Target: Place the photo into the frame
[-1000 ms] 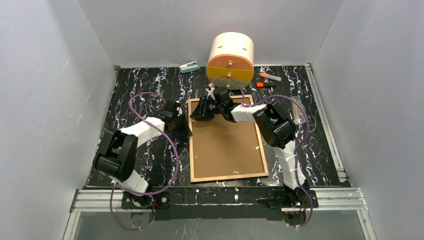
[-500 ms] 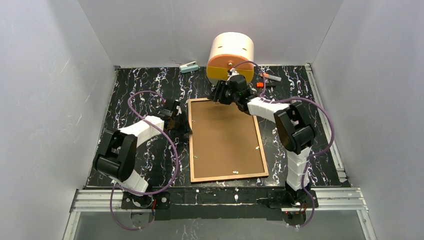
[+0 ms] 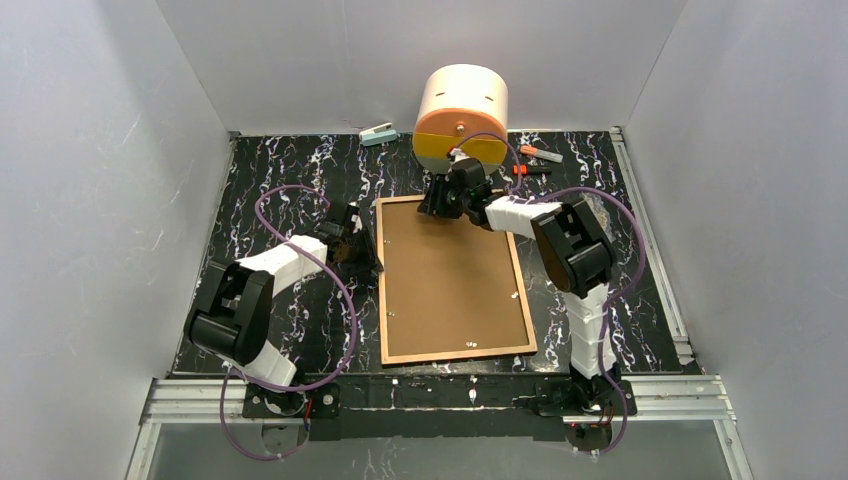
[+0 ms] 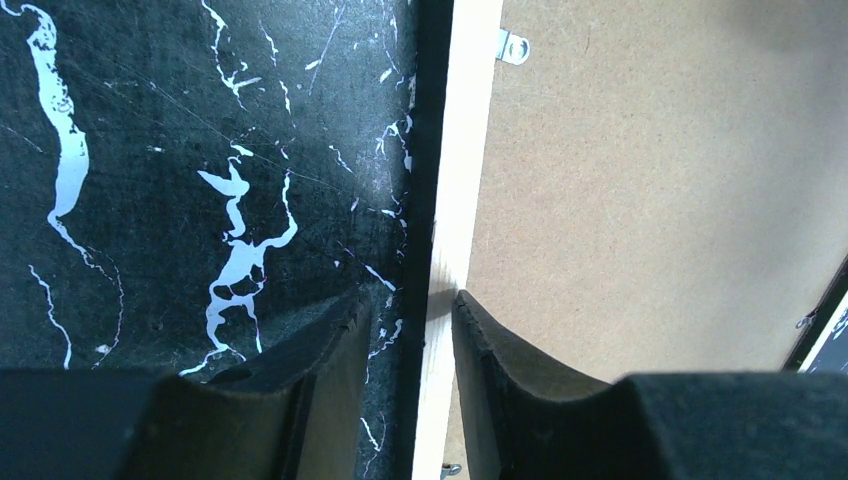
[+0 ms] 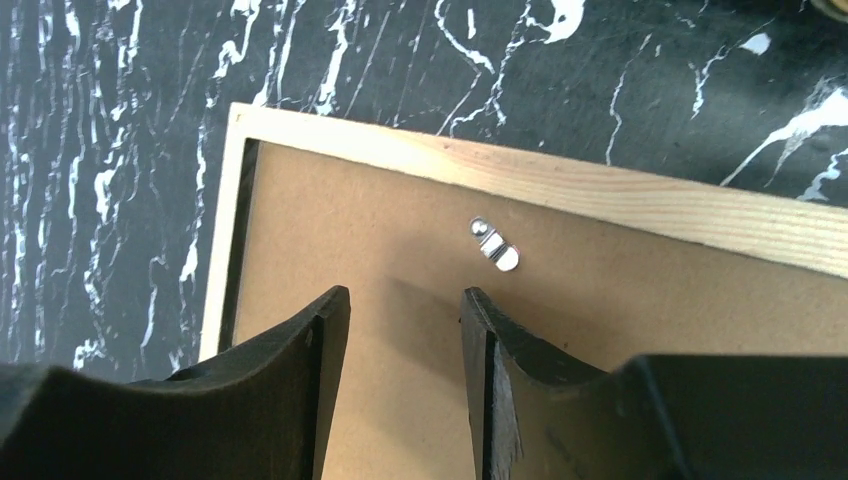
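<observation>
On your left, the left gripper (image 3: 352, 240) sits low on the table (image 3: 270, 170) at the left edge of the frame (image 3: 455, 353). In the left wrist view its jaws stand apart astride the tan wood rim (image 4: 455, 150): the left finger (image 4: 335, 340) is over the black marbled table, clear of the rim, and the right finger (image 4: 495, 345) is over the backing board (image 4: 640, 200), its tip just at the rim's inner edge; you cannot tell whether it touches. The frame lies flat and back-up in the middle of the table, its long sides running near to far, with the brown backing board filling it inside the rim. Small metal clips (image 3: 512, 296) show on the board near its right and near edges. Moving right, the right gripper (image 3: 440, 200) reaches over the frame's far edge towards the far-left corner. In the right wrist view its fingers (image 5: 320, 340) are spread over the board, just short of the far rim, with one clip (image 5: 495, 245) lying on the board just right of the gap between them. They pinch nothing. Behind the frame, against the far wall, stands a cream and orange drum (image 3: 460, 115), with a small pale-green thing (image 3: 378, 134) to its left and two markers (image 3: 538, 155) to its right.
</observation>
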You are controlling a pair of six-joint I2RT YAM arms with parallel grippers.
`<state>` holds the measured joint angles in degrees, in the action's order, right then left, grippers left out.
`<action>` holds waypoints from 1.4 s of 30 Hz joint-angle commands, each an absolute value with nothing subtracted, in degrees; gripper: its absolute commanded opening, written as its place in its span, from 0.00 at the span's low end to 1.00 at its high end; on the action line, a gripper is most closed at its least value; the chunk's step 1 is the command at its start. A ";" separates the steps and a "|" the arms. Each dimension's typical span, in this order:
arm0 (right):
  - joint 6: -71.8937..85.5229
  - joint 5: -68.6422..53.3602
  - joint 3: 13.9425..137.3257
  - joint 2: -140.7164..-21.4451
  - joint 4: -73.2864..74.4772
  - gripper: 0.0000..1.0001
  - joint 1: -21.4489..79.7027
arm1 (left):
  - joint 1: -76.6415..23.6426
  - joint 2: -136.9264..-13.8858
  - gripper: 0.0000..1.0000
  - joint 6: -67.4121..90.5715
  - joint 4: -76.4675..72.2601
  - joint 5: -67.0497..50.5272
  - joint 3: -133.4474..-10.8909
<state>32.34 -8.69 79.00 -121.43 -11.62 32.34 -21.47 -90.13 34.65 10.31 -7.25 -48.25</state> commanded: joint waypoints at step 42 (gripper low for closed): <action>23.31 -10.67 80.43 -128.07 -21.71 0.49 31.43 | -21.41 -90.09 0.31 33.13 13.71 -7.03 -47.90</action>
